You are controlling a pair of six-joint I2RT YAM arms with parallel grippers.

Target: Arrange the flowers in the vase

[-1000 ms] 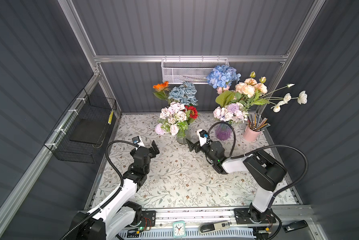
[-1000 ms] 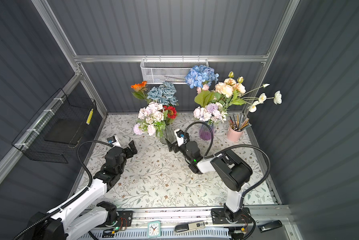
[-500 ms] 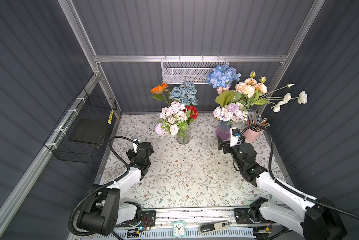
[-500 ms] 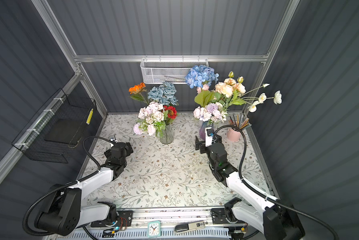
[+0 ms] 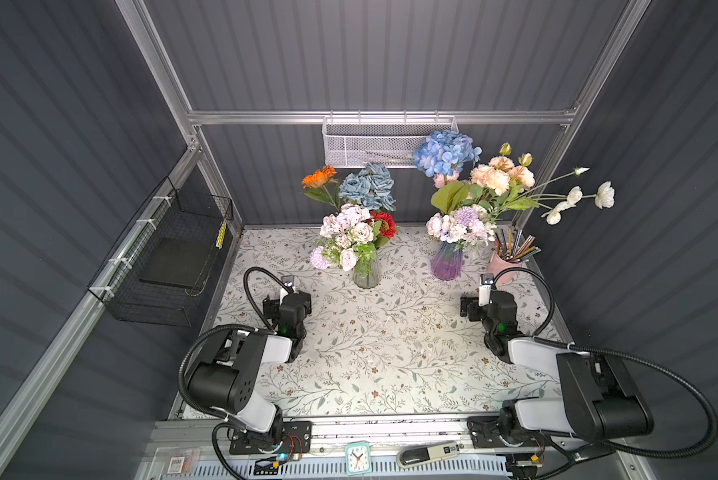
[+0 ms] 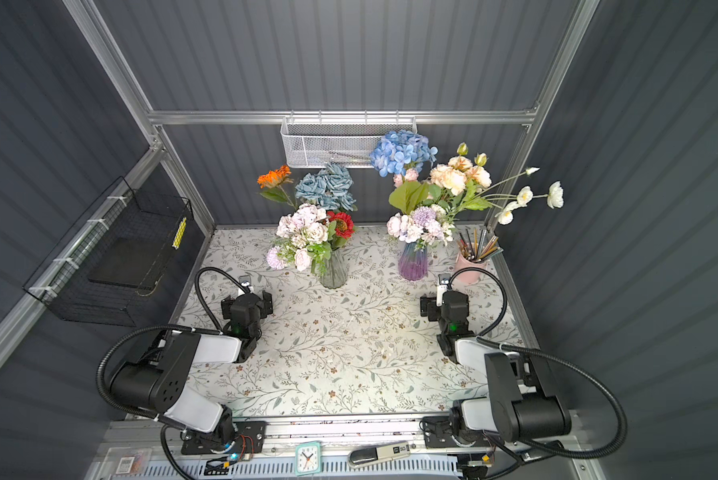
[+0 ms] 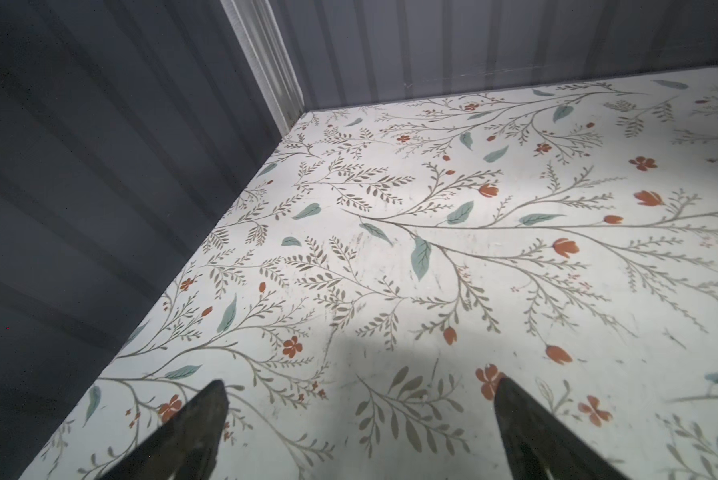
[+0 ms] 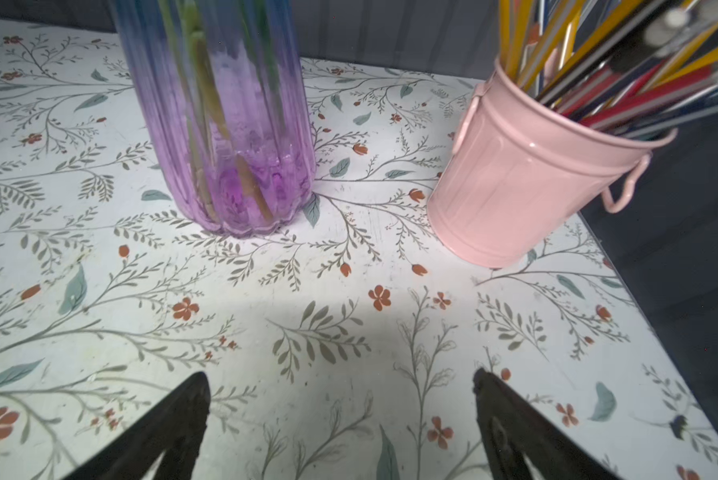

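Note:
All the flowers stand in two vases at the back of the table. A clear glass vase (image 5: 366,272) (image 6: 333,272) holds the pink, white and lilac flowers (image 5: 351,232), blue roses (image 5: 367,187), an orange daisy (image 5: 319,176) and a red one. The purple vase (image 5: 446,262) (image 8: 224,124) holds a blue hydrangea (image 5: 446,151), peach blooms (image 5: 500,178) and white ones (image 5: 604,194). My left gripper (image 5: 287,301) (image 7: 360,386) is open and empty over bare cloth, left of the clear vase. My right gripper (image 5: 488,303) (image 8: 340,376) is open and empty, in front of the purple vase.
A pink bucket (image 5: 502,266) (image 8: 515,178) of pencils stands right of the purple vase, close to the table's right edge. A white mesh basket (image 5: 386,141) hangs on the back wall and a black wire basket (image 5: 170,262) on the left wall. A clock (image 5: 357,457) sits on the front rail.
My right gripper has swung from beside the clear vase to the right and drawn back in front of the purple vase. My left gripper has come down and turned a little. Both stayed open.

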